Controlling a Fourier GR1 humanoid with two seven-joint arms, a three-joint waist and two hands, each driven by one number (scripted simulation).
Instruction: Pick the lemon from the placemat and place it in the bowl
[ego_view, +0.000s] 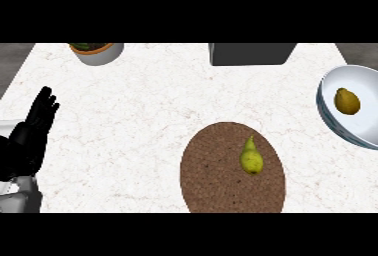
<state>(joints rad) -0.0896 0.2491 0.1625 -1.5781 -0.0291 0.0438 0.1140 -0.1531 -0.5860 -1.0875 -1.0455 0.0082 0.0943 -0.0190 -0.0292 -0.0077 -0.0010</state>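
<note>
A yellow lemon (346, 101) lies inside the white bowl (362, 77) at the counter's right edge. On the brown oval placemat (218, 180) at the lower middle rests a yellow-green pear-shaped fruit (251, 157), its narrow end pointing away. My left hand (35, 122) shows at the far left edge, open with fingers straight and pointing up, resting far from the placemat and the bowl. No right hand appears in the view.
A white pot with a plant (97, 51) stands at the back left. A dark grey box (251, 53) sits at the back middle. The white marble counter (140, 110) stretches between my left hand and the placemat.
</note>
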